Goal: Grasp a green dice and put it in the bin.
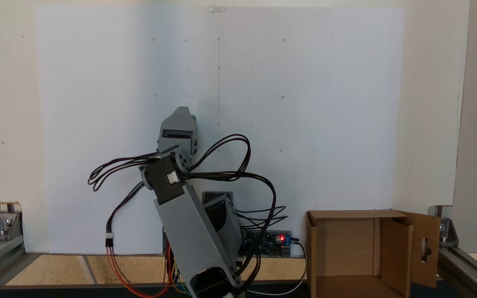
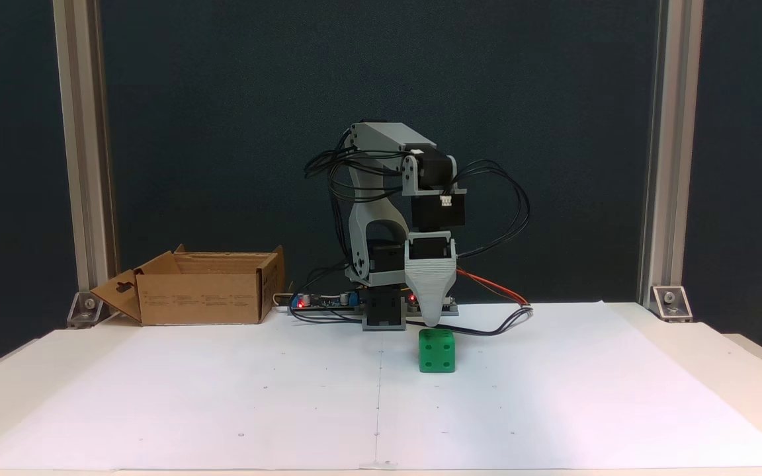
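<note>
Judging by looks, the dice [image 2: 436,351] should handle easy: small hard plastic cube, prob. light, stiff, not fragile, a bit slick on its smooth faces. Best hold is across two opposite flat side faces, mid-height, jaws square to them; rounded edges and corners would let it squirt out if pinched off-centre.

It's bright green, rounded edges, recessed round pips; the face toward the front camera shows approx. four or five pips, can't count for sure. It sits flat on the white paper [image 2: 553,396], upright, not tilted.

Claw [image 2: 429,322] hangs tip-down right above the dice, at 12 o'clock from it in the front fixed view, tip just at or barely over the top face; touching or not, can't tell. Only one ribbed grey jaw shows, the other hidden behind, so can't tell how far open it is or if it grips anything. In a fixed view from above the arm, a sliver of green peeks at 1 o'clock of the claw body [image 1: 177,128].

Bin [image 2: 206,291] is well apart, at approx. 10 o'clock from the dice in the front view, cardboard, flaps open, keyhole cutout in one flap.
</note>
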You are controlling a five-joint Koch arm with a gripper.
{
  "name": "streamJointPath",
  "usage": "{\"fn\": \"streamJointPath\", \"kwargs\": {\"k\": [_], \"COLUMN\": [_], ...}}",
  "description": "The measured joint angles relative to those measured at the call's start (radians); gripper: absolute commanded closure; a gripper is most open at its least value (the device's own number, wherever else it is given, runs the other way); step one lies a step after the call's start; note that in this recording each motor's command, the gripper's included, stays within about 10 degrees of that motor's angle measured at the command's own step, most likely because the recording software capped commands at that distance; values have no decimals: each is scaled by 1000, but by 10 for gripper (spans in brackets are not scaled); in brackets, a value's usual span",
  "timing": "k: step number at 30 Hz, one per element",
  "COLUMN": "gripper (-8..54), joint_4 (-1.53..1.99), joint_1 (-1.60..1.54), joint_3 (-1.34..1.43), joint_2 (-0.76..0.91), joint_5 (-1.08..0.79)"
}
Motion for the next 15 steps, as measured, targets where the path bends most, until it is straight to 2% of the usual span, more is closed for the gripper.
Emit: {"fn": "streamJointPath", "kwargs": {"k": [15], "gripper": [22], "joint_4": [-86], "joint_1": [3], "joint_3": [0], "joint_2": [-91], "joint_5": [2]}}
